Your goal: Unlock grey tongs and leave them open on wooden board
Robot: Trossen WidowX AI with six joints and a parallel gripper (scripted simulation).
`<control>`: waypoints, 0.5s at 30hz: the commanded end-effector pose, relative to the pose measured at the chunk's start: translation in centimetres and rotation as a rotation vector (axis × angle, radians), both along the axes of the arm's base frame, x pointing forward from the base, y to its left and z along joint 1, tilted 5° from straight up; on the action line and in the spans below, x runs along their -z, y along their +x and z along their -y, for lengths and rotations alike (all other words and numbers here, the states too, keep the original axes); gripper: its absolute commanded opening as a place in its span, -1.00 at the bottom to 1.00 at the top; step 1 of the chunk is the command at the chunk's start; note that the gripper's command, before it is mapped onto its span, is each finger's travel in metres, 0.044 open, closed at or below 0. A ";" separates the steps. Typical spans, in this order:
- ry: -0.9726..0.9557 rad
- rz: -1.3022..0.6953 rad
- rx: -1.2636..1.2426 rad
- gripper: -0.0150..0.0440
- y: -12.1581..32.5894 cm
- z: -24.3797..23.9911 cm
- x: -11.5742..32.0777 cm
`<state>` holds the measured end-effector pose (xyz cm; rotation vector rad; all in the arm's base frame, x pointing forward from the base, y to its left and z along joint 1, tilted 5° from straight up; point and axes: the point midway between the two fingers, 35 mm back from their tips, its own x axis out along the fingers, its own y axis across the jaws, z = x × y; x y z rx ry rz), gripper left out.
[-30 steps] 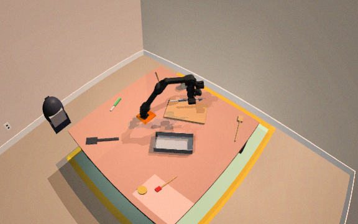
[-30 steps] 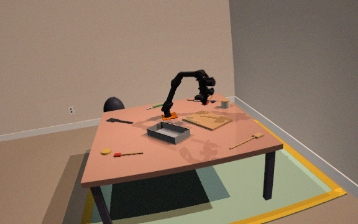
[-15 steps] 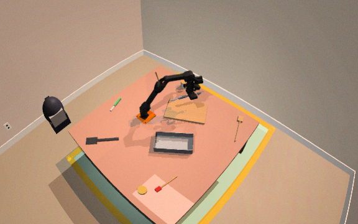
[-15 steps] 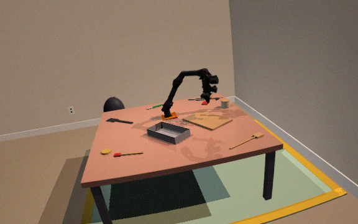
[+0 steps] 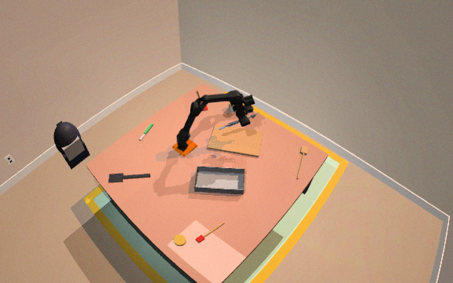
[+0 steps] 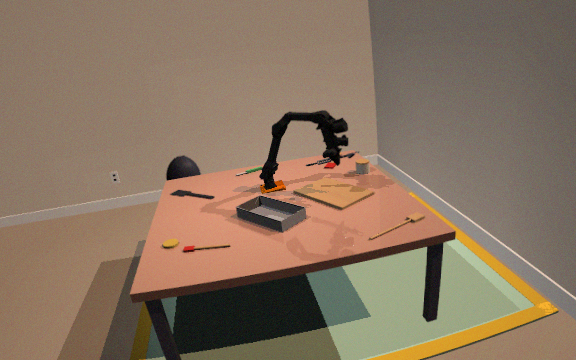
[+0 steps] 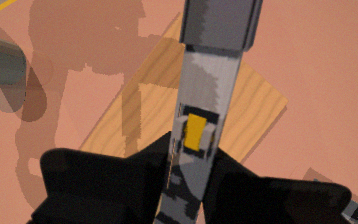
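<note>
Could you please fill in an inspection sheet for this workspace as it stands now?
Surface: pink table on dark legs, standing on a green mat with a yellow border.
Job's things: tongs held in the air above the board's far edge; board bare; tin holds nothing.
Clutter: green marker, black spatula, wooden spatula, red spatula, yellow disc, grey cup, small red item.
Gripper: gripper shut on the tongs beside their yellow lock.
Cables: nothing seen.
Surroundings: beige and grey walls, wall socket, dark domed object on the floor.
</note>
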<state>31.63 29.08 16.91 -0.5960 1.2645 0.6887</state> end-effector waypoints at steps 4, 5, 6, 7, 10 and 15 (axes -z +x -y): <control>0.084 0.063 -0.002 -1.00 0.2 -0.2 -0.6; 0.095 0.073 -0.002 -1.00 0.3 -0.3 -0.7; 0.107 0.082 -0.001 -1.00 0.3 -0.3 -0.8; 0.118 0.091 -0.001 -1.00 0.3 -0.3 -0.8; 0.152 0.119 -0.001 -1.00 0.4 -0.4 -1.0; 0.209 0.166 -0.001 -1.00 0.5 -0.4 -1.3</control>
